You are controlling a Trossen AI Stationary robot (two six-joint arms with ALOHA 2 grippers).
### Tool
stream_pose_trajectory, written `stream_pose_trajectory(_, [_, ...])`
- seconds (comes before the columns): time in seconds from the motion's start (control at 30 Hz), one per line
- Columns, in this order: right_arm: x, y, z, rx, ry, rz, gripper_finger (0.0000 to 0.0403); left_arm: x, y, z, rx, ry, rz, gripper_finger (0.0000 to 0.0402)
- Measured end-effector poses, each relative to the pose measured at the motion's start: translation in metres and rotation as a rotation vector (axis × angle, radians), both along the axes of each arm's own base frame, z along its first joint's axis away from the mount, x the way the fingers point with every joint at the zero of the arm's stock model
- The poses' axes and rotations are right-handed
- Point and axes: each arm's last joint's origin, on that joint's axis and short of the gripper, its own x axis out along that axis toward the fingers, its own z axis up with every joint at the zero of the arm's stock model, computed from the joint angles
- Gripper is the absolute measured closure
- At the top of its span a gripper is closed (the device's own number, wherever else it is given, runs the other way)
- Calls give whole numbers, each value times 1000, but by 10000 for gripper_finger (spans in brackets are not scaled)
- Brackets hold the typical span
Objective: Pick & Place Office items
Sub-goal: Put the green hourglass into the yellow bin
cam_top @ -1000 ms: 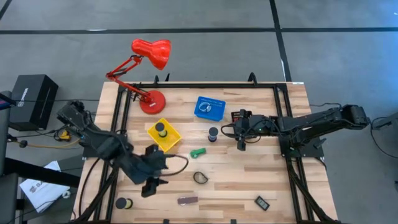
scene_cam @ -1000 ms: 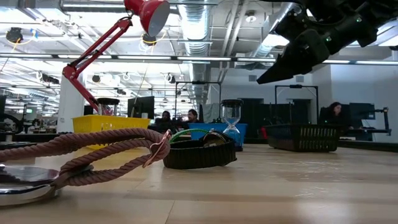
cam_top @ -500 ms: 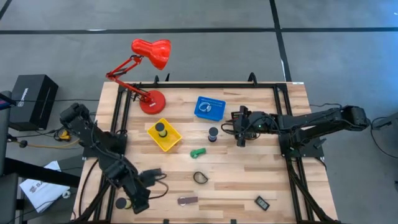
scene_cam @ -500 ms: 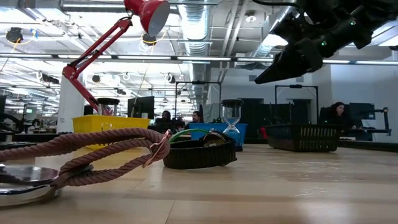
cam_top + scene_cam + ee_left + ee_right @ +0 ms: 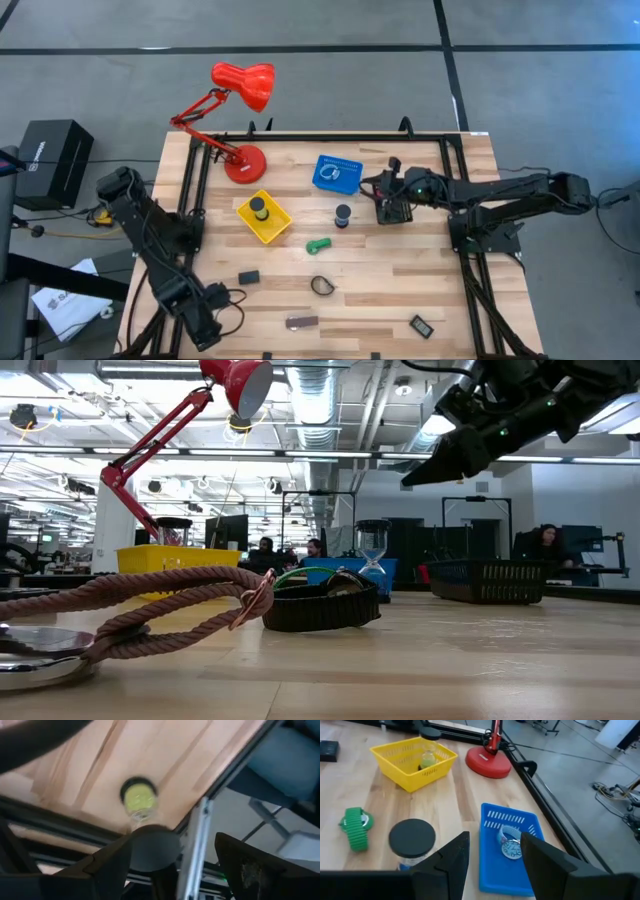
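My left gripper (image 5: 203, 330) stands open over the table's near left corner, pointing steeply down. A black-capped hourglass with yellow-green sand stands upright on the wood just beyond its fingertips, untouched. My right gripper (image 5: 382, 200) hovers open above the black basket (image 5: 396, 210), nothing between its fingers (image 5: 492, 855). Lying loose on the table are two black blocks (image 5: 248, 277) (image 5: 421, 325), a black loop (image 5: 321, 286), a green piece (image 5: 318, 244), a brownish bar (image 5: 302, 322) and a black-capped jar (image 5: 343, 214).
The yellow basket (image 5: 264, 216) holds a black-capped hourglass (image 5: 427, 760). A watch with a pale strap lies in the blue basket (image 5: 337, 173). The red lamp (image 5: 240, 120) stands at the far left. A black frame rail (image 5: 195, 845) runs along the edge beside my left gripper.
My left gripper has gone down and toward the table's near left corner, turning its wrist, and now stands over the black-capped hourglass. A black block lies on the wood where the gripper was. My right gripper has swung a little toward the far edge, over the black basket.
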Motion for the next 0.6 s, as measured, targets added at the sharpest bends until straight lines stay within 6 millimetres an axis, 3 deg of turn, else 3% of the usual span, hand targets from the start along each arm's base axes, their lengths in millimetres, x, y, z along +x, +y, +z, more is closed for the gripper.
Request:
stream_pose_trajectory(0.23, [0, 0, 0, 1, 0, 2, 235, -16, -5, -9, 25, 26, -26, 142])
stream_pose_trajectory(0.6, [0, 2, 0, 1, 0, 9, 235, -20, -3, -27, 26, 16, -8, 147])
